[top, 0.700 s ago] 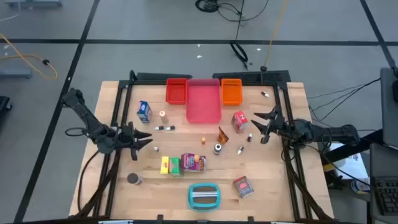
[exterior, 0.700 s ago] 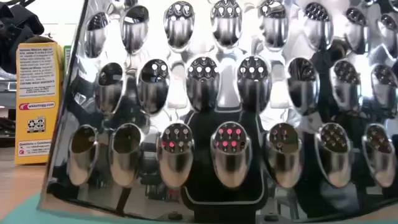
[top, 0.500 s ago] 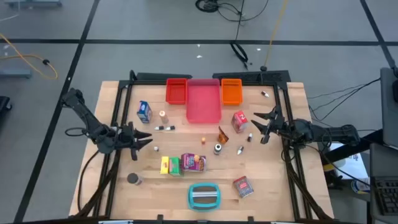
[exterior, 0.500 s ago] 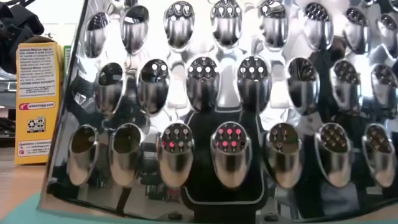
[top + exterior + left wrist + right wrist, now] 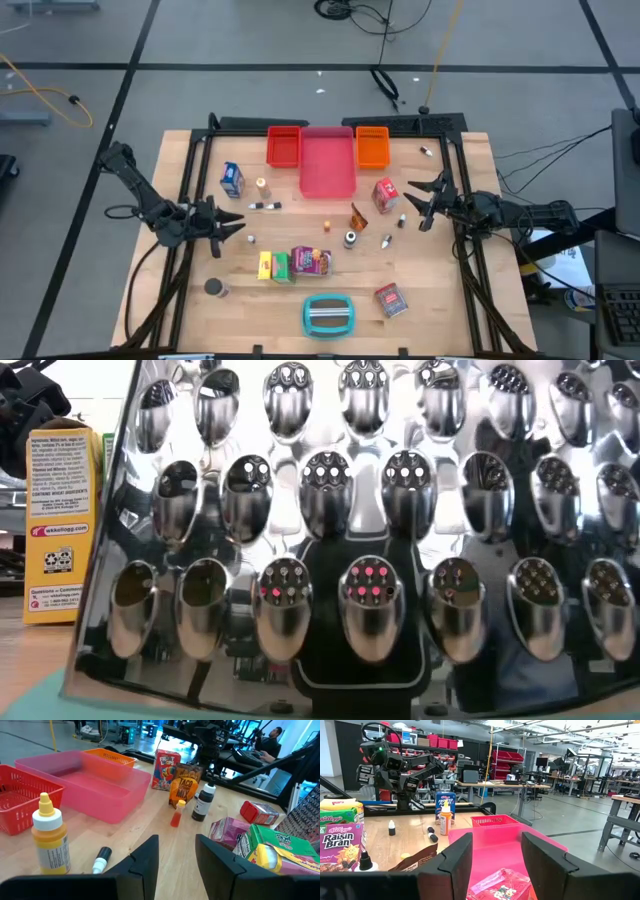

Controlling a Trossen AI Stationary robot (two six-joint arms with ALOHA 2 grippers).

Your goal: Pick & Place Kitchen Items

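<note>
Left gripper [image 5: 228,226] raised at table's left edge, right gripper [image 5: 418,205] at right edge; both parted, nothing between the fingers. Kitchen items lie scattered mid-table: blue-white box [image 5: 232,179] far left, red-white box [image 5: 385,194] just beside the right gripper, yellow box [image 5: 265,265], green box [image 5: 281,265] and purple packet [image 5: 311,261] packed side by side. Pink tray [image 5: 328,165] looks empty, though the far end is hard to read. Risk: closing on the tight cluster could drag neighbours; small bottle [image 5: 203,802] likely tips if nudged.
</note>
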